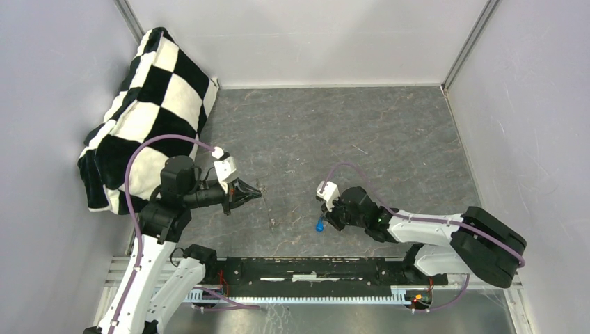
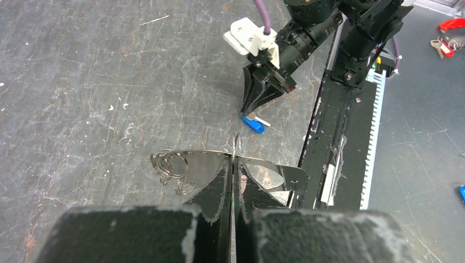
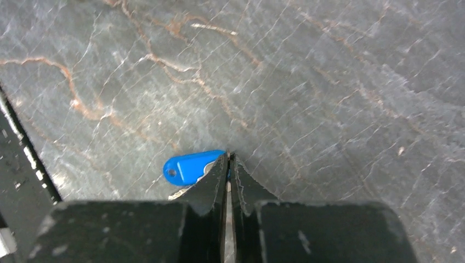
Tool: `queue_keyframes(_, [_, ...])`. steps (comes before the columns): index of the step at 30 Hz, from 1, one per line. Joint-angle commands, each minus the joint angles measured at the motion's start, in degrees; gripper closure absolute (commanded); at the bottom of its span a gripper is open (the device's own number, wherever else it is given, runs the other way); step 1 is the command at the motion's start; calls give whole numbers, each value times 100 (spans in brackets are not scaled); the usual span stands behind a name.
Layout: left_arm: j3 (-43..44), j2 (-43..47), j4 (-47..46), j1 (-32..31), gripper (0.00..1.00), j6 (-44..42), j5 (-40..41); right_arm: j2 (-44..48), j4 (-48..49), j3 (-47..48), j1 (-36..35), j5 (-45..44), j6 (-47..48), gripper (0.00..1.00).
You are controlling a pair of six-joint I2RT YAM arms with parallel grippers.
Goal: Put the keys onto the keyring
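Two tools clamped tight, left tool pinching the wiry grey keyring left of centre, right tool tips together just beside the glossy blue teardrop key, veined slate-like counter

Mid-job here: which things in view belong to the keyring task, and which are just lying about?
Job:
- keyring, pinched by the left gripper, jaws shut
- blue key, at the right gripper, jaws shut
More keys are in view.

Lying about:
- checkered cloth, far left corner
- red keys, far right of the left wrist view
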State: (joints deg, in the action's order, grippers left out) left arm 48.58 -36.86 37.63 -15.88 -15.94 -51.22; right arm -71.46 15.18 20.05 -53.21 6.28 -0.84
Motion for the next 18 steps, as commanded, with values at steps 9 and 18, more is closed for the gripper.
queue_keyframes(9, [270, 4, -124, -3, 98, -212, 35, 42, 412, 473, 555, 447, -235, 41])
queue_keyframes(18, [406, -62, -122, -3, 98, -307, 66, 524, 410, 260, 940, 1040, -766, 2])
